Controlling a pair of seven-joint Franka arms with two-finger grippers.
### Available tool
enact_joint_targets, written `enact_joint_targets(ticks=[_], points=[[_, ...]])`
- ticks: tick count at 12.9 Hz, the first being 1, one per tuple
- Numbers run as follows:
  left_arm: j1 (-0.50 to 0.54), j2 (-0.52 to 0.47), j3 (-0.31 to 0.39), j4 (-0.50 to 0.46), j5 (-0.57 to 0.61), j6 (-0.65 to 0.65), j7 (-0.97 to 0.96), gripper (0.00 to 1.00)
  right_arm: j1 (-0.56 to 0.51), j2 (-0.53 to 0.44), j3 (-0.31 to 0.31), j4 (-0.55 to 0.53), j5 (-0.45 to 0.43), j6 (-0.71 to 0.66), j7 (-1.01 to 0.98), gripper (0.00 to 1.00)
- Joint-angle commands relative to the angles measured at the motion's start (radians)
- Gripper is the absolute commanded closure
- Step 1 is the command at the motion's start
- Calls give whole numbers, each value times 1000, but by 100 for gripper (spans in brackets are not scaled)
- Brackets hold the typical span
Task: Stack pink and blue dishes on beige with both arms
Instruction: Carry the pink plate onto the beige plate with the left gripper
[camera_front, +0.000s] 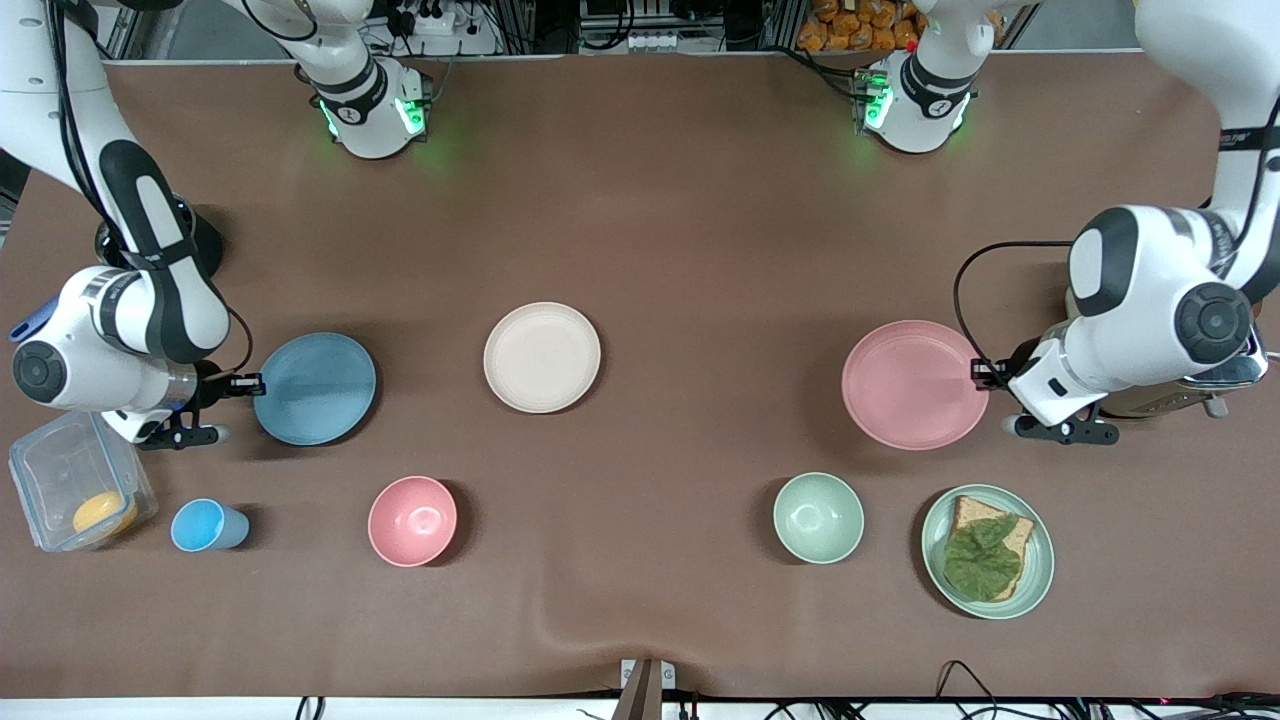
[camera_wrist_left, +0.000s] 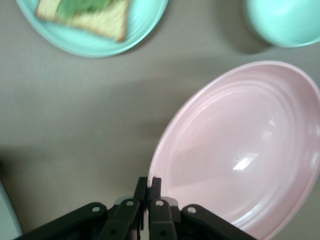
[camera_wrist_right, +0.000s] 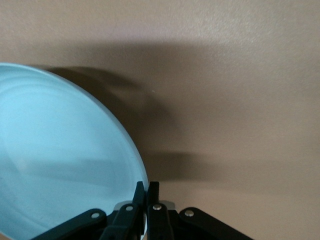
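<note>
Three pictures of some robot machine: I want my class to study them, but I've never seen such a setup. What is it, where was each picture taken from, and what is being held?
Two white robot arms work at a brown table. The big picture looks down from above; the other two come from cameras on the wrists. The left gripper is pinching the rim of the pink plate; the right gripper is pinching the blue plate. The beige plate lies between them, untouched. Bowls, a cup and a sandwich plate sit nearer the camera.

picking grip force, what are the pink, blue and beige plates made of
Pink plate: probably glossy plastic or a fibre composite; a sharp, bright highlight, thin rim pinched by the left tool. Blue plate: dull, even look, rim held by the right tool. Beige plate: same shape, faintly speckled. Glazed ceramic seems unlikely.
</note>
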Motion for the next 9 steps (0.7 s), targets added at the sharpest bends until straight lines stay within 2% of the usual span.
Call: enact_joint_targets(ticks=[1,3,5,7,9], points=[[-18,25,-81,127,-18,-96,-33,100,-20,10,16,116,66,-145,-3,100],[-93,40,-127,165,-18,-97,-152,100,-23,8,15,199,96,-274,-2,100],[-231,80,-128,202,-25,-98,-315,100,-30,8,13,271,97,-365,-3,100],[-379,169,-127,274,-38,-88,-483,100,-32,2,15,296,100,-403,-2,100],[-524,272,-121,334,-36,-18,-606,100,-49,3,13,349,119,-452,-5,100]])
